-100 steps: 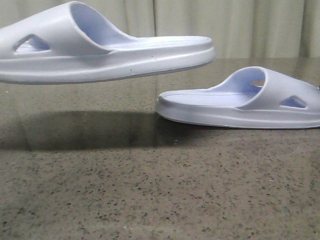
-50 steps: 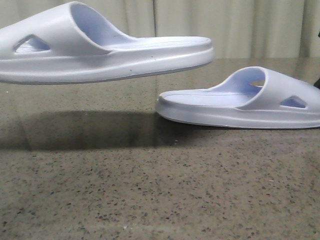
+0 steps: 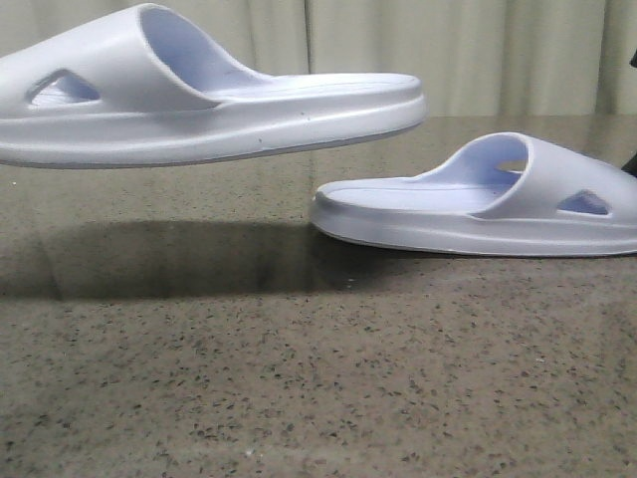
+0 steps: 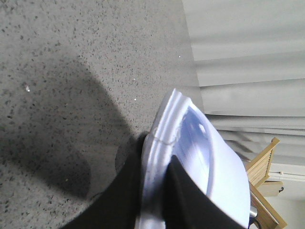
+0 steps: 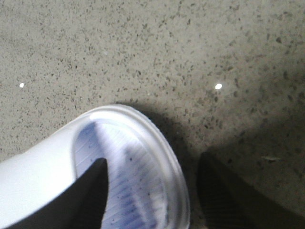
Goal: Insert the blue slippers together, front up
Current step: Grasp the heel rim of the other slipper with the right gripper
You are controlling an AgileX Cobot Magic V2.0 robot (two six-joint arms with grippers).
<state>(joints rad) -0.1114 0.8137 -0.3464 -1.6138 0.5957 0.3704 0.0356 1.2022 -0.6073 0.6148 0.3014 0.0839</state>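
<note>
Two pale blue slippers. One slipper (image 3: pixel 199 105) hangs level in the air at the upper left of the front view, strap to the left. My left gripper (image 4: pixel 156 153) is shut on the sole edge of this slipper (image 4: pixel 200 143); the gripper is out of the front view. The other slipper (image 3: pixel 478 199) lies sole down on the table at the right, strap to the right. My right gripper (image 5: pixel 152 164) is open and straddles the rim at a rounded end of that slipper (image 5: pixel 157 143), with one finger (image 5: pixel 95 186) over the ribbed footbed and the other finger (image 5: pixel 214 186) outside over the table.
The speckled stone tabletop (image 3: pixel 299 378) stretches across the front. A pale curtain (image 3: pixel 498 50) hangs behind the table. A wooden chair frame (image 4: pixel 267 162) shows in the left wrist view beyond the table's edge.
Both slippers stay where they were. A small dark part of the right arm has come into the right edge of the front view.
</note>
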